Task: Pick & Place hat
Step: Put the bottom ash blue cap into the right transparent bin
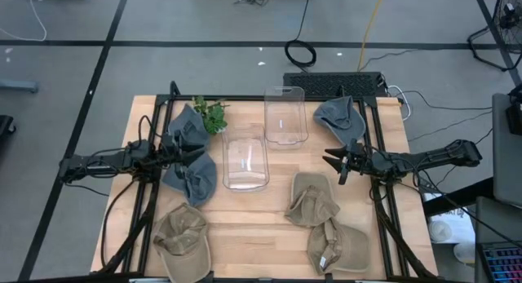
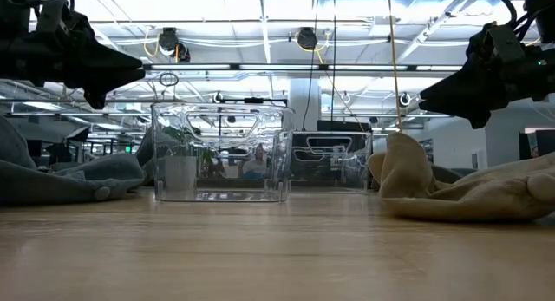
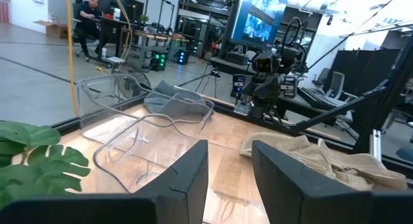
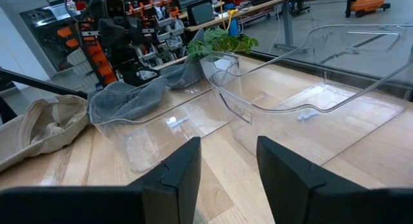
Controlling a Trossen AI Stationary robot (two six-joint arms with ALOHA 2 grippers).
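Observation:
Several hats lie flat on the wooden table (image 1: pixel 253 210): grey ones at the left (image 1: pixel 186 128) (image 1: pixel 192 179) and far right (image 1: pixel 338 114), tan ones at the near left (image 1: pixel 181 238) and near right (image 1: pixel 312 200) (image 1: pixel 336 246). Two clear bins (image 1: pixel 245 158) (image 1: pixel 285 116) stand in the middle. My left gripper (image 1: pixel 202 156) (image 3: pixel 229 166) hovers open above the left grey hats, pointing at the nearer bin. My right gripper (image 1: pixel 329 161) (image 4: pixel 226 166) hovers open right of that bin, above the table. Nothing is between either pair of fingers.
A small green plant (image 1: pixel 212 113) stands at the far left beside a grey hat. Black frame rails (image 1: pixel 383 218) run along both table sides. In the low view both grippers (image 2: pixel 139 73) (image 2: pixel 425 97) hang well above the tabletop. Bare wood shows in the near middle.

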